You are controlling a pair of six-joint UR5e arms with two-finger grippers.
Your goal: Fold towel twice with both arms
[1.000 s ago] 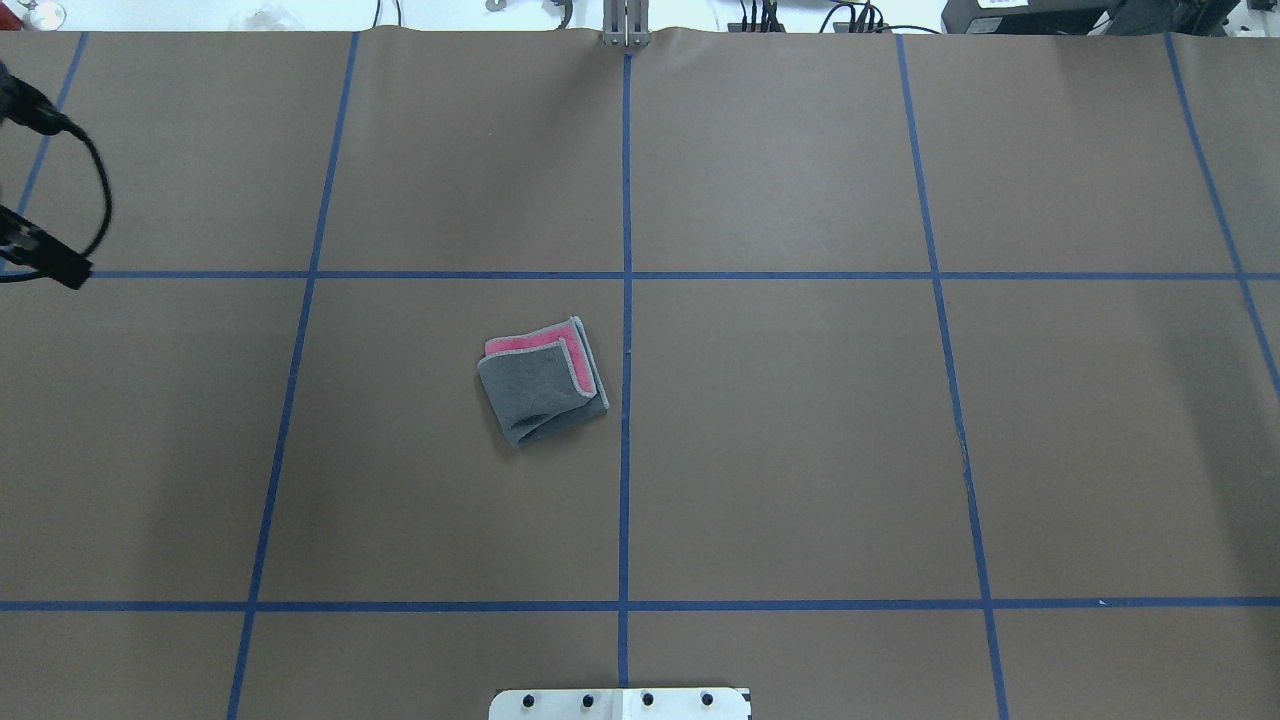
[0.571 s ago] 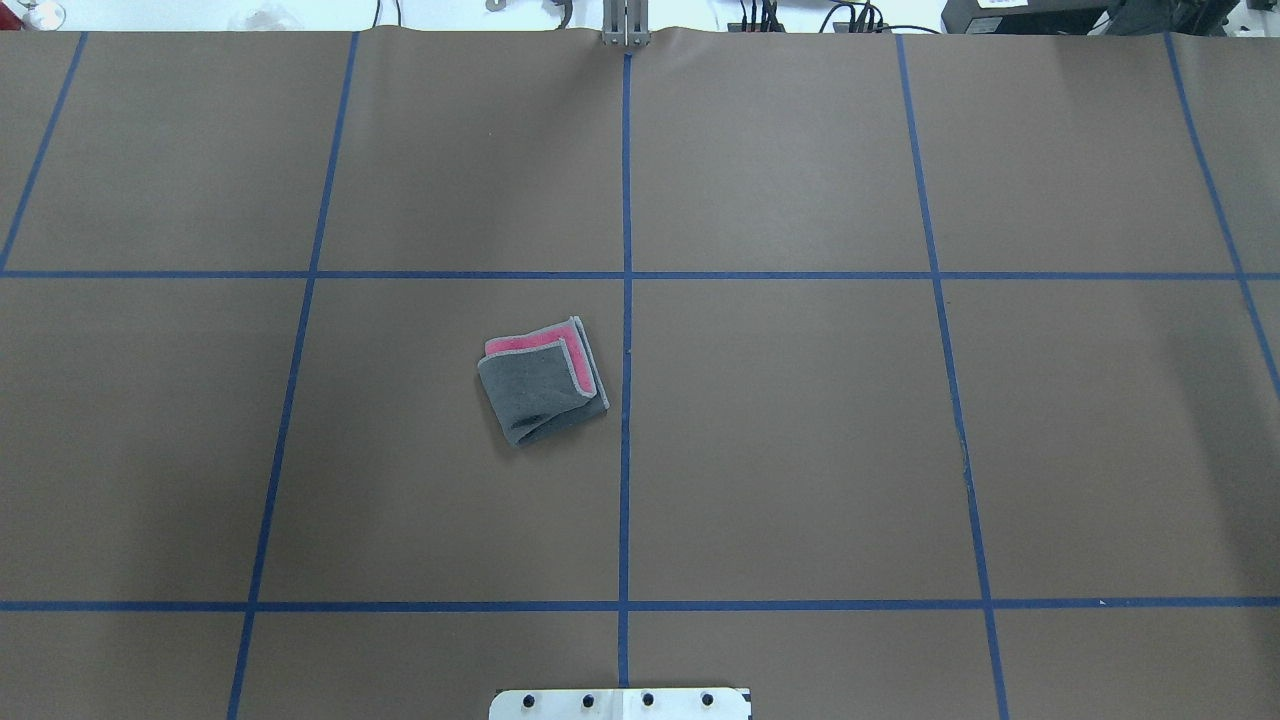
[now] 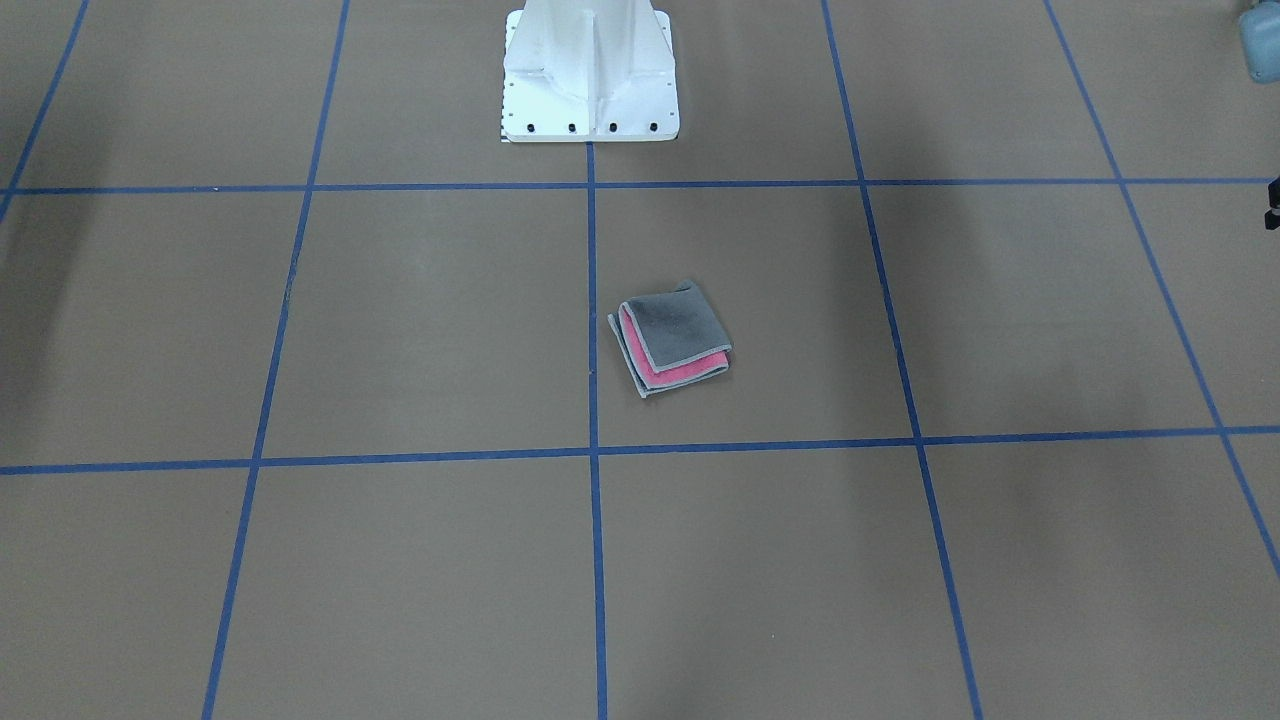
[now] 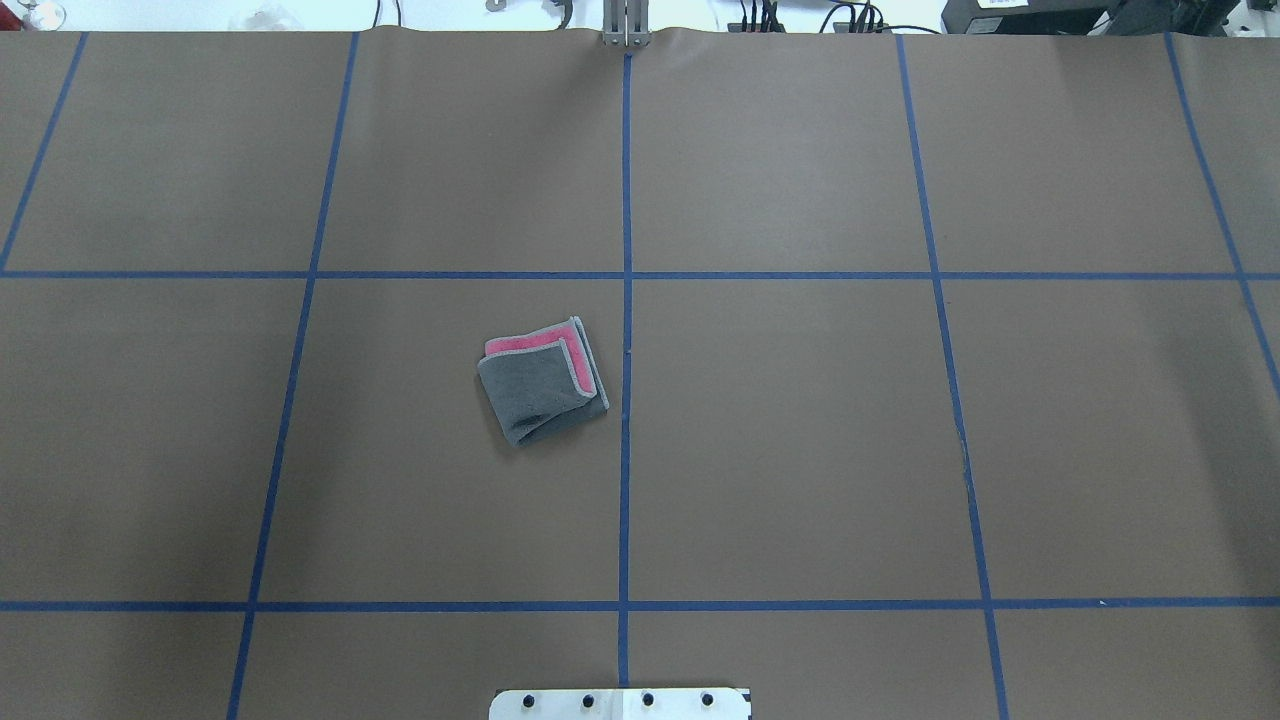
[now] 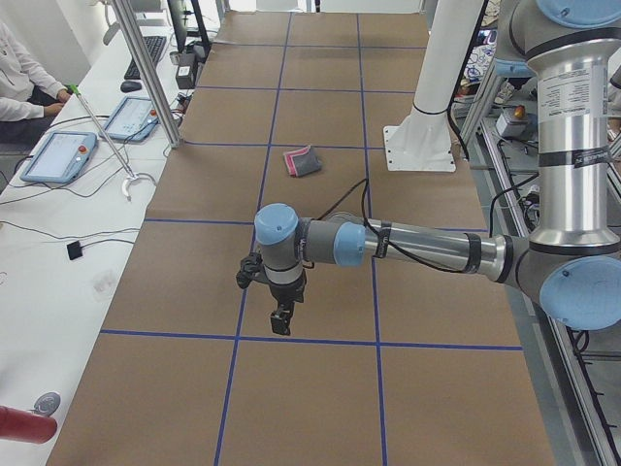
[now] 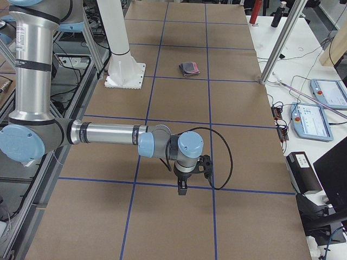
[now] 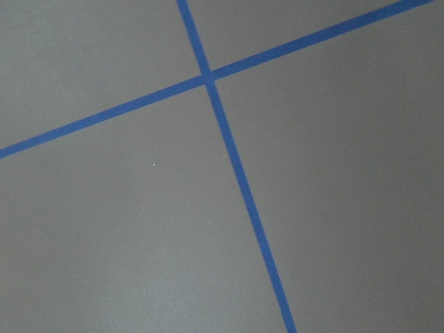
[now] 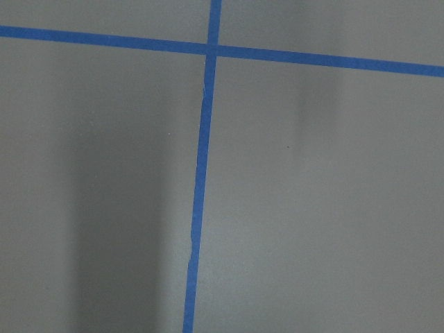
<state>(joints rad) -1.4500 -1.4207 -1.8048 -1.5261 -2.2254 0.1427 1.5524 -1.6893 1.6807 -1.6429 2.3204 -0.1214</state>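
Note:
The towel (image 4: 535,385) lies folded into a small square on the brown table, just left of the centre blue line. Its top is grey, with a pink strip showing along two edges. It also shows in the front-facing view (image 3: 672,335), the exterior left view (image 5: 303,161) and the exterior right view (image 6: 189,67). My left gripper (image 5: 281,320) hangs above the table near its left end, far from the towel. My right gripper (image 6: 182,189) hangs near the right end, also far away. I cannot tell whether either is open or shut. Both wrist views show only table and blue tape.
The white pedestal base (image 3: 590,70) stands at the robot's side of the table. A side bench with tablets (image 5: 58,155) and cables runs along the far edge, with metal frame posts (image 6: 284,38). A person (image 5: 19,83) sits at that bench.
The left arm's black gripper and cable, at the overhead view's left edge one second ago, have moved out of that view. The towel has not moved.

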